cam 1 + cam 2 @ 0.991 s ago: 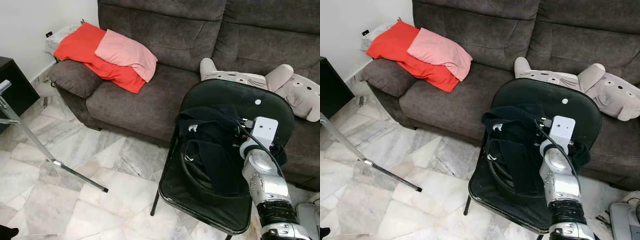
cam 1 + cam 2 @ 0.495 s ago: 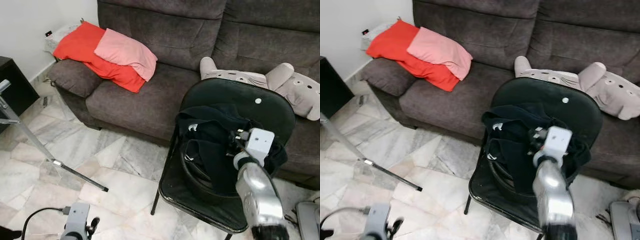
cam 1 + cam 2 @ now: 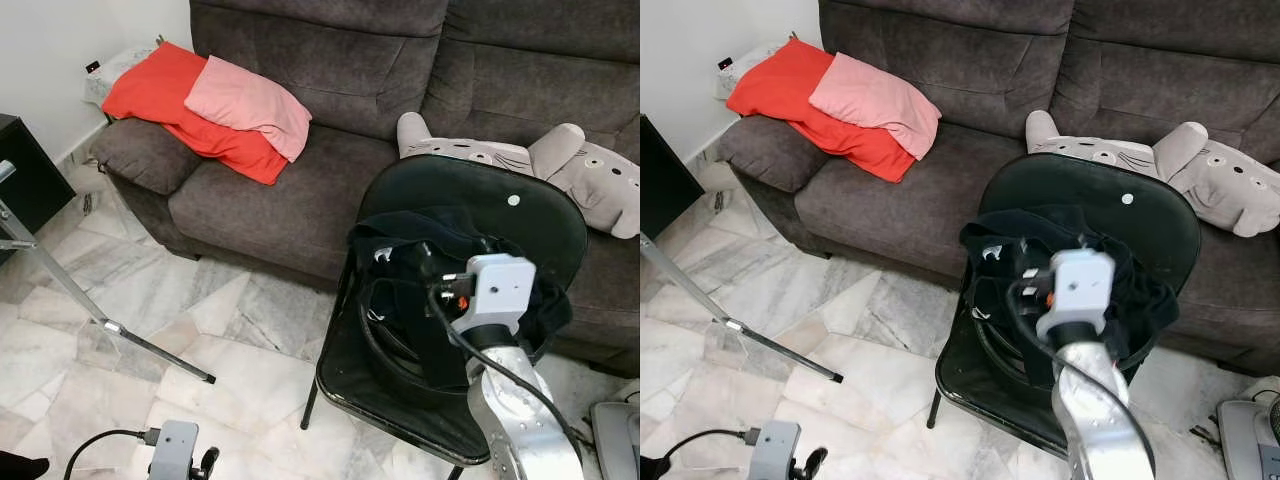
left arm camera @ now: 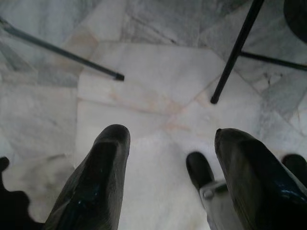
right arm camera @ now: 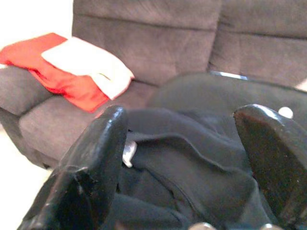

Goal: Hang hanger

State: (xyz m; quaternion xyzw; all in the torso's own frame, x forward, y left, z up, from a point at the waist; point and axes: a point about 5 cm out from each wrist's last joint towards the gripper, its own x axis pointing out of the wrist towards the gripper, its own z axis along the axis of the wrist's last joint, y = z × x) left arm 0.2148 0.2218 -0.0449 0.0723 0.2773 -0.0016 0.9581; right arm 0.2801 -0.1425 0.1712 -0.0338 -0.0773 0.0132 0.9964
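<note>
The room has a floor (image 3: pixel 90 330) of pale marble tiles with grey veins and a white wall at the far left. A dark grey sofa (image 3: pixel 330 110) stands along the back. On its left armrest lie a red cushion (image 3: pixel 165 100) and a pink cushion (image 3: pixel 250 100), the pink one resting partly on top of the red one. On the right part of the seat lies a grey plush toy (image 3: pixel 560 165) with whiskers and long ears. At the left edge of the room a black cabinet (image 3: pixel 20 170) stands by the wall, and a thin metal leg of a stand (image 3: pixel 90 310) runs slanted over the tiles to a black foot.

In front of the sofa stands a black chair (image 3: pixel 500 205) with a round back. On its seat lies a heap of black clothing (image 3: pixel 420 290). A small piece of shiny metal shows in the heap near its left side, perhaps the hook of the hanger (image 3: pixel 381 254), but the rest is hidden in the cloth and I cannot tell its shape.

The right gripper (image 5: pixel 192 158) is raised above the chair seat, just over the black clothing. Its two fingers stand wide apart and hold nothing. The left gripper (image 4: pixel 172 167) hangs high over the marble floor, near one chair leg (image 4: pixel 235 52); its fingers are also apart and empty.
</note>
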